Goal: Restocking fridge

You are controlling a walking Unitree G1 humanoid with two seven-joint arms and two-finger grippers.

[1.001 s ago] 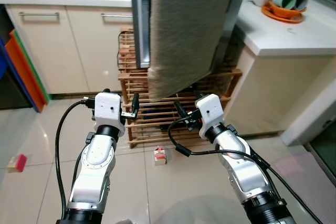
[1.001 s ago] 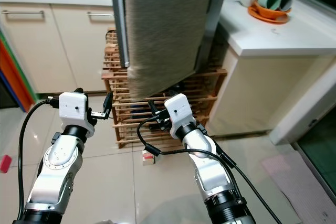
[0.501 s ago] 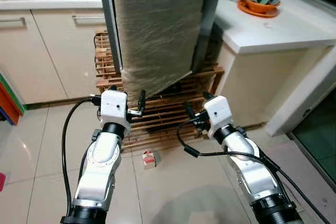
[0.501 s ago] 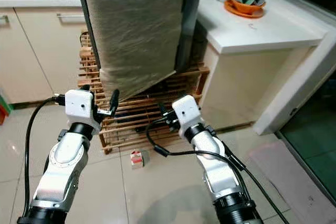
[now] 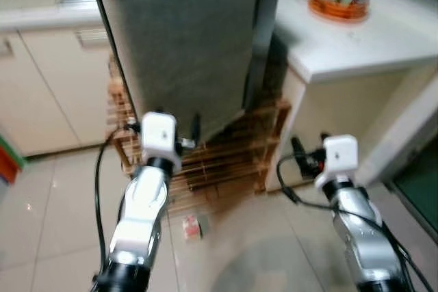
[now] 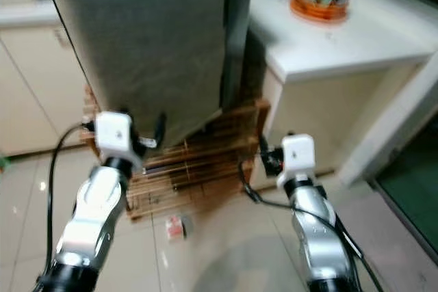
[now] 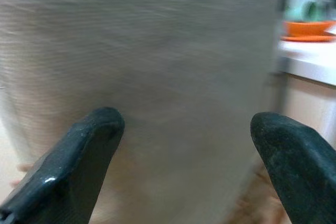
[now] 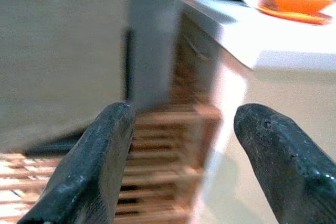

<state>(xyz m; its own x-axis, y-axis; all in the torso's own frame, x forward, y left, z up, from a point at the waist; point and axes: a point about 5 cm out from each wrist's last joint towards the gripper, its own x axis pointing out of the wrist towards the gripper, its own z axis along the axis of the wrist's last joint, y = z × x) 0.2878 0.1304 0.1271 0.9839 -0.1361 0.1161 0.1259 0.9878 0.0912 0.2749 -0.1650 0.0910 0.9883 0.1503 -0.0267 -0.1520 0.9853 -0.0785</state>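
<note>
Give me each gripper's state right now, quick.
Left gripper: open, holding nothing, facing the grey cloth.
Right gripper: open, holding nothing, facing the wooden rack.

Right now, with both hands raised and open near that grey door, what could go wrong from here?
1. The left hand is close to the grey fridge door; moving forward could bump the door instead of gripping it.
2. A small carton lies on the floor tiles by the wooden rack; a step could crush or kick it.
3. The head views are blurred, so aiming the right hand is uncertain.
</note>
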